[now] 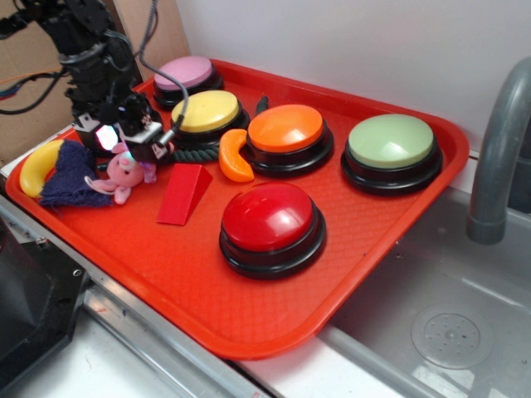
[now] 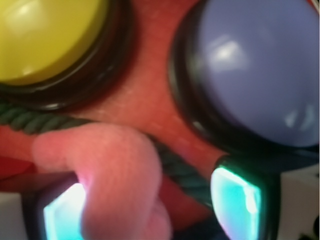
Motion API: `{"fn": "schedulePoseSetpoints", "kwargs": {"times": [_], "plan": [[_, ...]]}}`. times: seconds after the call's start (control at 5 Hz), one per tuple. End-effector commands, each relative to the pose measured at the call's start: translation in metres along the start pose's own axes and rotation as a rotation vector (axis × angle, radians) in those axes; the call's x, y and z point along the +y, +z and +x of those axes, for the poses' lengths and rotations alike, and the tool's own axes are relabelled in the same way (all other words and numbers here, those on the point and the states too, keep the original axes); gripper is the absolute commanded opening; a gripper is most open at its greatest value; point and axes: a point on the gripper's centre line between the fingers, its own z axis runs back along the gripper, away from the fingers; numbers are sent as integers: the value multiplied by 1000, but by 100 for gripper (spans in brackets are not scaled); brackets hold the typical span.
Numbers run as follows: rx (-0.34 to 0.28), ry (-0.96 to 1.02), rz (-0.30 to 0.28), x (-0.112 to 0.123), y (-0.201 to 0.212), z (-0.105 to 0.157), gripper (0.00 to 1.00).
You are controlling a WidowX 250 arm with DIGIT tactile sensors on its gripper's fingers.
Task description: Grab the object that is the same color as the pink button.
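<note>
A red tray point(image 1: 274, 319) sits beside a sink, carrying six dome-topped buttons on black bases: the pink button point(image 1: 184, 73) at the far left corner, a yellow button point(image 1: 206, 110) just in front of it, an orange button point(image 1: 286, 128) to the right of that, a green button point(image 1: 391, 142) further right, a red button point(image 1: 270, 217) nearest the front edge, and a bluish button at the left end, hidden under the claw in the exterior view; the claw point(image 1: 124, 143) hangs low over the left end of the tray, directly above the pink plush toy point(image 1: 122, 175), which lies on the tray touching a dark blue cloth point(image 1: 73, 172), with a yellow banana-shaped piece point(image 1: 37, 166) on the cloth's far side; a red wedge point(image 1: 184, 192) lies just right of the toy, an orange crescent piece point(image 1: 234, 157) rests against the orange button's base, and a dark green rope point(image 1: 196, 152) runs along the front of the yellow button; in the wrist view the claw's two glowing fingertips point(image 2: 235, 200) stand apart, with the toy's soft pink body point(image 2: 120, 170) filling the left part of the gap and touching the left pad, while the right pad is clear of it; so the claw is open around the toy and has not closed on it; the rope point(image 2: 180, 167) passes behind the toy there, and the yellow button point(image 2: 50, 35) and a bluish-looking dome point(image 2: 260, 65) lie beyond.
</note>
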Motion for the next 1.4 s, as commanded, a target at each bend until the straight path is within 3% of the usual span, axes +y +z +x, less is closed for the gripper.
{"fn": "schedulePoseSetpoints", "kwargs": {"times": [0.0,0.2,0.4,0.6,0.8,1.0,1.2], "plan": [[-33,-14,3,-16,-3,-2,77],[-37,0,15,-15,-1,-2,0],[-12,-9,18,-13,8,2,0],[12,-55,43,-29,54,0,0],[14,-68,32,-43,80,-7,0],[85,-55,18,-57,120,-23,0],[115,-110,25,-66,142,-41,0]]}}
